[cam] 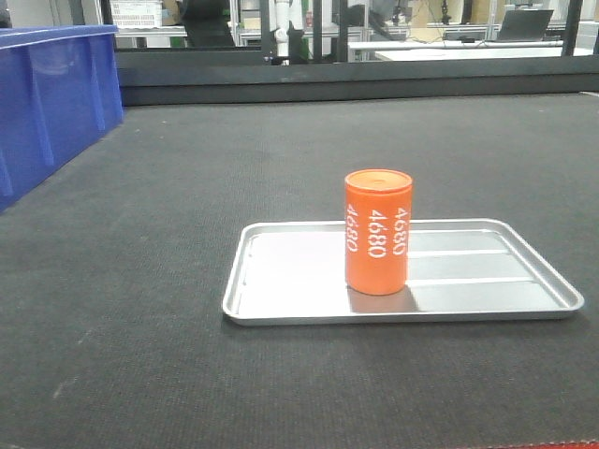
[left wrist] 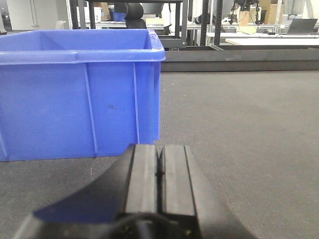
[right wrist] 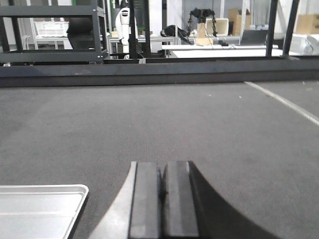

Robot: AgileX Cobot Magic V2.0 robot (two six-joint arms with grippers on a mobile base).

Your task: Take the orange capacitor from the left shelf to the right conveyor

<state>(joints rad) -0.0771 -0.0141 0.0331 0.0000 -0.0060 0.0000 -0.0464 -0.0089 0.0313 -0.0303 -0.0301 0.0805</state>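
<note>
There is one orange capacitor here, standing upright inside one shallow silver tray, a little left of the tray's middle, with white "4680" running vertically on its side; three such prints face the front camera. The tray lies flat on the dark textured belt of the right conveyor, which spreads wide in every direction. One blue plastic bin sits on the belt at the far left, well apart from the tray.

Two claws are in the room, one per wrist view. The left claw has its two pads pressed together with nothing between them, hanging low over the belt just in front of the bin. The right claw is likewise pressed together and holding nothing, with a corner of the tray just to its left.
</note>
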